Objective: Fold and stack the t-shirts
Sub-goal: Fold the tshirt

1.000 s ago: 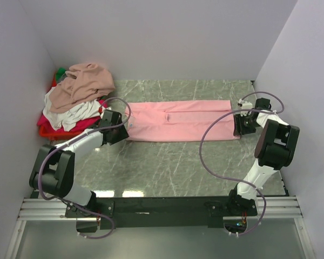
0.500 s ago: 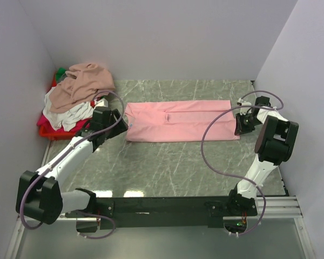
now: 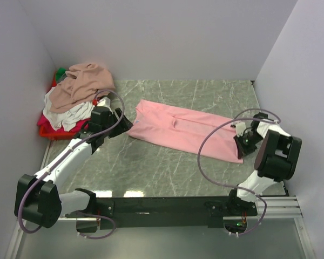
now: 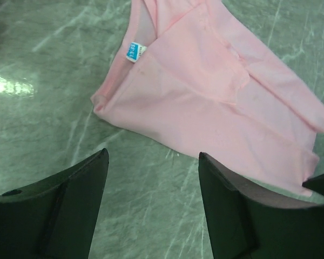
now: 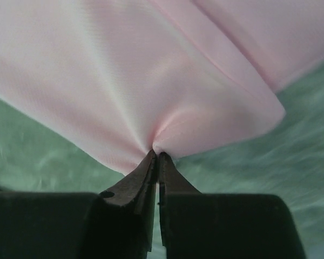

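Note:
A light pink t-shirt (image 3: 186, 129), folded into a long strip, lies slanted across the green marble table (image 3: 151, 167). Its blue-white neck label (image 4: 132, 52) shows at the left end. My right gripper (image 3: 243, 144) is shut on the strip's right end, pinching a pucker of pink cloth (image 5: 156, 147). My left gripper (image 3: 119, 125) stands open just left of the shirt's left end, with only bare table between its fingers (image 4: 151, 162). More t-shirts, tan (image 3: 83, 81), white and magenta, are heaped at the back left.
A red plastic basket (image 3: 48, 132) under the heap sits in the back left corner. Grey walls close in the table on three sides. Purple cables loop from both arms over the table.
My right gripper closed on the shirt's right end and pulled it toward the near edge, slanting the strip. My left gripper opened wider and rose a little.

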`<state>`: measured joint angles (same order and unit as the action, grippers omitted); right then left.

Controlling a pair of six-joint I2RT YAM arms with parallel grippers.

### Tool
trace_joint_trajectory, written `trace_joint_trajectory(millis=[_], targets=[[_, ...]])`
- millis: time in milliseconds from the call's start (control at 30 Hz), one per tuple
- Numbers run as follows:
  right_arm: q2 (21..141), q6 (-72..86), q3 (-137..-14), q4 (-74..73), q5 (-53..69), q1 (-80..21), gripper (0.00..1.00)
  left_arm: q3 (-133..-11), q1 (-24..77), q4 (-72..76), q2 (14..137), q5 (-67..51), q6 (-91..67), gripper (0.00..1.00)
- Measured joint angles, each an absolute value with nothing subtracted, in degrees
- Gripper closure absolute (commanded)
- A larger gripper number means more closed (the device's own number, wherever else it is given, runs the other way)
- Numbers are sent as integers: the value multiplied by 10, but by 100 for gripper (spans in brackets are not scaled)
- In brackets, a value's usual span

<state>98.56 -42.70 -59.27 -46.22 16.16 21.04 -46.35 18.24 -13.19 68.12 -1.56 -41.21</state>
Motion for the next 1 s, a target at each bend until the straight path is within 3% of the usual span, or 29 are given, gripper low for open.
trace_joint_trajectory(millis=[33,67,167,200,333,433,733,1000], targets=[[962,-442,-568,-480,152,211,80,-461,182,-124,682,-22,-412,27],[939,-457,-547,-500,142,214,59,-459,182,-118,684,-27,-412,27],[882,-490,-534,-547,127,224,35,-456,182,-106,689,-34,-411,27],[869,-496,-542,-555,127,225,32,-456,182,-105,689,-34,-410,27],[856,-511,-656,-583,160,199,28,-455,182,-100,679,-32,-400,14],[910,-502,-773,-573,199,130,28,-445,181,-91,658,-36,-402,14],[1306,-294,-1207,-494,289,-81,28,-356,172,-79,567,-60,-444,14],[1414,-173,-1306,-463,246,-140,29,-314,172,-77,544,-79,-477,15]])
